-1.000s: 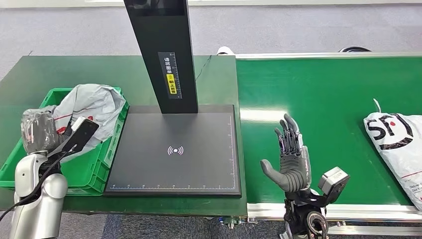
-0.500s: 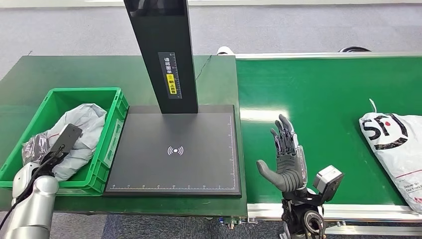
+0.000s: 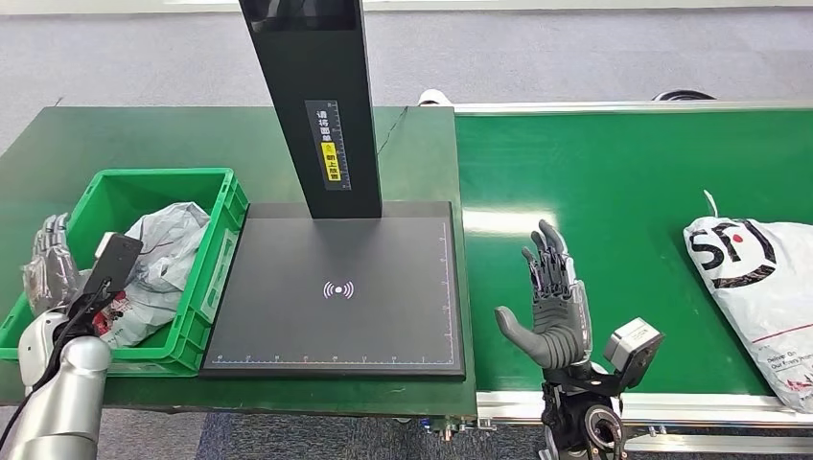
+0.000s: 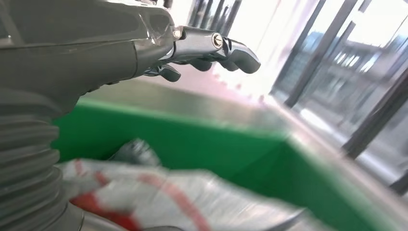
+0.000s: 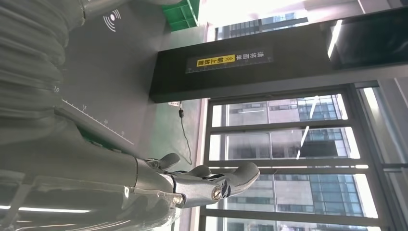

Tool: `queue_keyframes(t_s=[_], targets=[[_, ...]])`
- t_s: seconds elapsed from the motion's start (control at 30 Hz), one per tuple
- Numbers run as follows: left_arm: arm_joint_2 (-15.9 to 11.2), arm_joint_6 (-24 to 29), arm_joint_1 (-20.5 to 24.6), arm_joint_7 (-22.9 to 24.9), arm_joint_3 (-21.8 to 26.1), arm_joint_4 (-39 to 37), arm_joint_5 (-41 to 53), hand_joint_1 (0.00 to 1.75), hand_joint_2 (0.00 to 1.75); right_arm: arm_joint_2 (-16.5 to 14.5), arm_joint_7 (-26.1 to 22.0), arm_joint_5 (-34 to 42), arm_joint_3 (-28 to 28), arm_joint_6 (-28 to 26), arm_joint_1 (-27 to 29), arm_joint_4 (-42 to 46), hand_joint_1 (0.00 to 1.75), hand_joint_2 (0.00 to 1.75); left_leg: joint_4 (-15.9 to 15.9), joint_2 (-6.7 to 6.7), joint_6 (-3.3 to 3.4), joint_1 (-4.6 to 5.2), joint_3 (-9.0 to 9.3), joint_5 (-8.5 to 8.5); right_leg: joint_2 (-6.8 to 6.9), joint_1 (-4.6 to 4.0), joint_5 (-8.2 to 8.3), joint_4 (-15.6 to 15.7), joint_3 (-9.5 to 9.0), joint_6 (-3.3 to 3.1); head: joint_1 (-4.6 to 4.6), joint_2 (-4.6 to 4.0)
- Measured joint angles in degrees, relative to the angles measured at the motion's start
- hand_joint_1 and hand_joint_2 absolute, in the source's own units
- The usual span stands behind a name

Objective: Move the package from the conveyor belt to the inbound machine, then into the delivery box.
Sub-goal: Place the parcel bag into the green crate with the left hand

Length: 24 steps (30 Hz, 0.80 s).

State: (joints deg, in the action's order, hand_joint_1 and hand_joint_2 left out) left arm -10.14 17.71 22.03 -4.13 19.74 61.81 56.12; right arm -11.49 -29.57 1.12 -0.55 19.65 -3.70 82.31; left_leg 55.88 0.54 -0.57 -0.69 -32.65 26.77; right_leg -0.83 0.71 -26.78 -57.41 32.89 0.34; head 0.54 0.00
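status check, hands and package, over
Left hand open by the green bin, grey package lying inside. Right hand open above the belt. Next white package waiting on belt, nothing blocking.

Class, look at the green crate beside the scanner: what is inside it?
Inside the green crate lies a crumpled grey package with red markings. Whatever lies beneath it is covered.

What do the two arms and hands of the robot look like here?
Both arms are silver metal with rounded joints. The right hand has a grey palm, a thick grey thumb and darker fingers. A silver camera box sits at its wrist. The left hand is grey too, with black cables along the arm.
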Motion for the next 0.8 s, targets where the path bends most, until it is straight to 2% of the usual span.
queue_keyframes(t_s=[0.23, 0.43, 0.57, 0.63, 0.73, 0.8], targets=[[1.86, 9.31, -2.12, -11.86, -2.34, 7.75, -8.56, 0.00, 1.75, 0.12, 0.03, 1.17, 1.04, -0.94, -0.42, -0.27, 0.00, 1.75, 0.00, -0.01, 0.00, 0.01, -0.01, 0.01, 0.00, 0.01, 0.00, 0.00, -0.01, 0.00, 0.01, 0.01], [3.06, 12.53, -5.37, -20.76, -4.26, 14.55, -17.55, 0.00, 1.75, 0.45, 0.04, 1.61, 2.25, -1.56, -1.37, -1.36, 0.00, 1.75, -0.01, 0.02, 0.00, 0.00, -0.01, 0.01, 0.00, 0.00, 0.00, 0.00, -0.02, 0.00, 0.01, 0.00], [4.67, 16.99, -9.36, -29.61, -4.94, 20.96, -25.55, 0.00, 1.75, 0.59, -0.01, 2.00, 2.97, -1.90, -1.87, -2.11, 0.00, 1.75, 0.00, -0.04, 0.00, 0.01, -0.01, 0.02, -0.01, 0.01, -0.01, 0.00, -0.01, 0.00, 0.01, 0.00], [5.78, 14.38, -11.53, -32.13, -5.52, 24.22, -31.40, 0.00, 1.75, 0.68, -0.02, 2.28, 3.37, -2.18, -2.05, -2.45, 0.00, 1.75, 0.00, 0.00, 0.00, 0.01, -0.01, 0.03, 0.01, 0.02, -0.02, 0.02, 0.00, 0.01, 0.01, 0.00], [7.69, 3.76, -14.33, -32.76, -7.30, 28.24, -40.09, 0.00, 1.75, 0.79, -0.04, 2.47, 3.67, -2.44, -2.12, -2.73, 0.00, 1.75, 0.00, 0.09, 0.00, 0.04, -0.02, 0.03, 0.10, 0.04, -0.05, 0.03, -0.03, 0.05, 0.01, 0.00], [8.76, -0.63, -15.41, -32.16, -8.42, 29.78, -42.51, 0.00, 1.75, 0.80, -0.05, 2.49, 3.80, -2.45, -2.10, -2.81, 0.00, 1.75, 0.00, 0.07, 0.00, 0.04, -0.02, 0.03, 0.09, 0.04, -0.04, 0.03, -0.04, 0.04, 0.00, 0.00]])
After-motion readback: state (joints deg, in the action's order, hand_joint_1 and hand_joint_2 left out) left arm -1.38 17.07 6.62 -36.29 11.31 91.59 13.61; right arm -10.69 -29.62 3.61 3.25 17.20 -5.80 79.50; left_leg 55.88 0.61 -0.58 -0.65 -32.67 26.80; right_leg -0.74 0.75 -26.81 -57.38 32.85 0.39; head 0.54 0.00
